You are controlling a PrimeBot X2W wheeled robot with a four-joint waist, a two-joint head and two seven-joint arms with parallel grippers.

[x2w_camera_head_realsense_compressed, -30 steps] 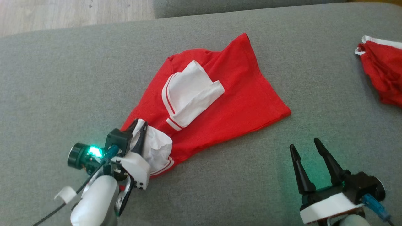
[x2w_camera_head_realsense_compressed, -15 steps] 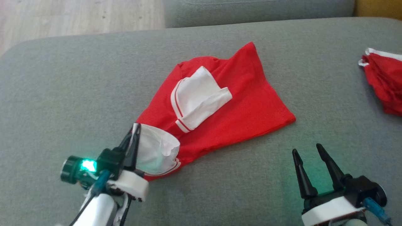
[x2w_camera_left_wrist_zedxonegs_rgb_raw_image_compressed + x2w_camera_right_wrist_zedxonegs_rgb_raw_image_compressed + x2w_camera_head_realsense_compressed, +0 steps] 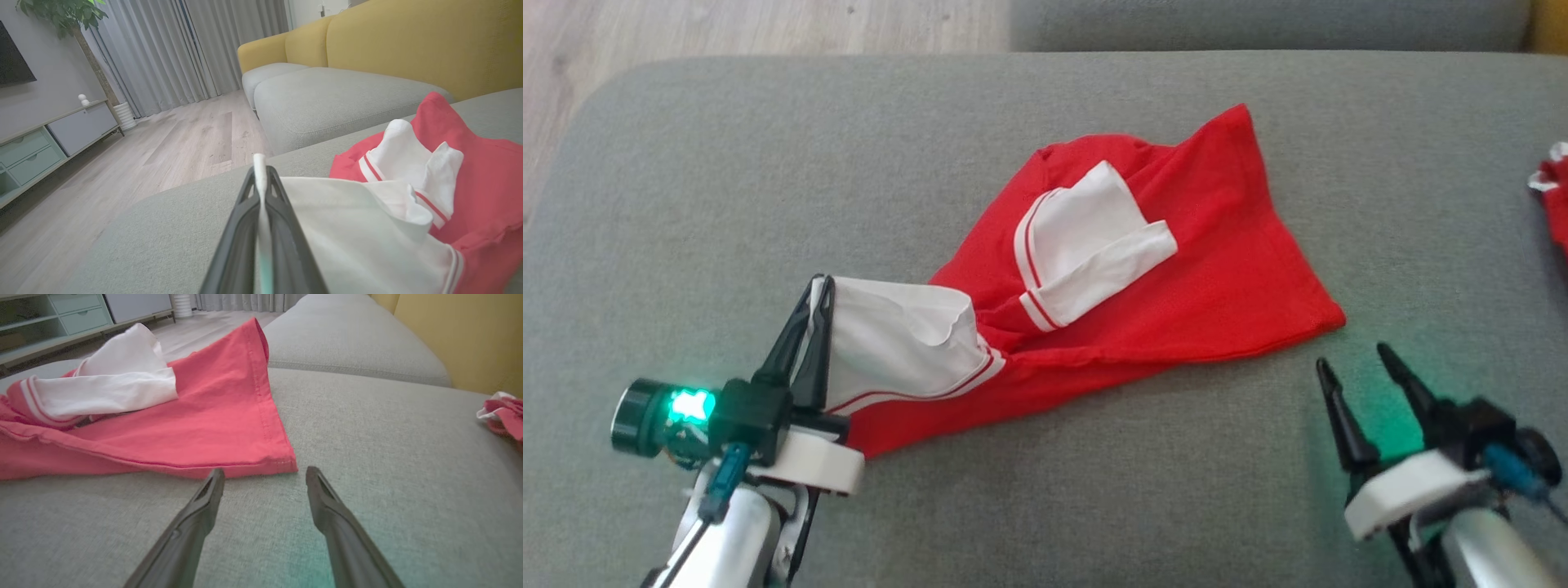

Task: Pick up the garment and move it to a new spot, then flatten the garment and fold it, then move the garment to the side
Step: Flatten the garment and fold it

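Garment [image 3: 1201, 278] on sofa cushion [image 3: 727, 180], trailing right of left gripper [image 3: 819, 283]. Jaws now clamped on white sleeve [image 3: 890, 351]; sleeve, crumpled before, drawn taut, so flattening underway. Right gripper [image 3: 1354, 358] spread wide, empty, hem corner [image 3: 286, 463] just ahead.

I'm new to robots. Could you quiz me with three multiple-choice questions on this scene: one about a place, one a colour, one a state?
1. Where does the red garment lie? A. grey cushion B. floor C. shelf
2. What colour are its sleeves? A. blue B. white C. black
3. The left gripper is: A. wide open B. shut on nothing C. shut on a sleeve
Answers: A, it spreads over the cushion; B, both show white; C, white cloth sits pinched between its fingers.
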